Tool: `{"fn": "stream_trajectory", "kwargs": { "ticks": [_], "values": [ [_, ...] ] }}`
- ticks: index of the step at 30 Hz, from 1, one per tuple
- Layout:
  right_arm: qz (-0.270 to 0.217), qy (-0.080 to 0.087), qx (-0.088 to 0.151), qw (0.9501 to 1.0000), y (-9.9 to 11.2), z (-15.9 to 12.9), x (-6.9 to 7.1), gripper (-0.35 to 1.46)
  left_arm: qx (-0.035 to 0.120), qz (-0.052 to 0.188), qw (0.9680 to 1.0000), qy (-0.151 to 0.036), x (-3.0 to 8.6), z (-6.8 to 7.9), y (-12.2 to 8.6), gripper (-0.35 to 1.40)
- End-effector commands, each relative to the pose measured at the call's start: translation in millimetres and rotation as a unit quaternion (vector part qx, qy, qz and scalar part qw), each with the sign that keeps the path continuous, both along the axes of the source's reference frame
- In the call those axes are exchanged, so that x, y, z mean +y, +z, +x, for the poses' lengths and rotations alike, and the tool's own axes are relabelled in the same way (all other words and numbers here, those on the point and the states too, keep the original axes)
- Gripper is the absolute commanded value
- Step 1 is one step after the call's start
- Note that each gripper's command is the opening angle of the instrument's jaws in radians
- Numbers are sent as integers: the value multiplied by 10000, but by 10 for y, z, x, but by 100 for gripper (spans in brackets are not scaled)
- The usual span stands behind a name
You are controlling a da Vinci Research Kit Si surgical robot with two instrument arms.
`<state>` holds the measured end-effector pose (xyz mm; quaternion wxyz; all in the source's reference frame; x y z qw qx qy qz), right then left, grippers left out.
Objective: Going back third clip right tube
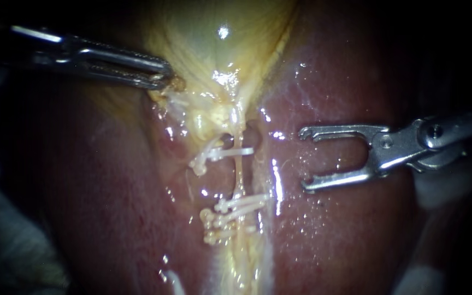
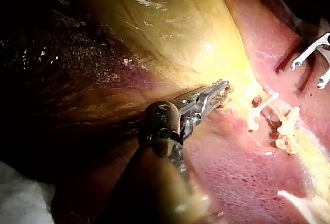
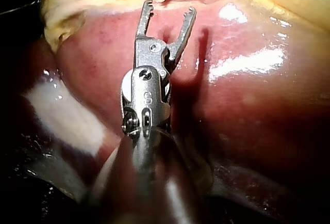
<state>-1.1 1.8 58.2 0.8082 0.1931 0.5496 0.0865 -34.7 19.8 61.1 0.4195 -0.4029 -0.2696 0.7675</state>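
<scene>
Two views show L instrument (image 1: 165,80) clamping gallbladder (image 1: 206,33); R wrist doesn't.

Our endoscope looks closely down on the small white plastic clips (image 1: 230,207); our wrist cameras look along the slim metal left instrument (image 2: 226,84) and right instrument (image 3: 170,8) toward them.
</scene>
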Motion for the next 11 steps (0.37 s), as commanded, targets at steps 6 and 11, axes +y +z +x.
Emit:
{"fn": "stream_trajectory", "kwargs": {
  "ticks": [6,11],
  "values": [
    [0,1,2,10000,0,0,0,50,-13,15,10000,10,1,3,0,-35],
    [-2,1,1,10000,0,0,-1,50,-22,21,10000,22,1,7,-2,-35]
  ]
}}
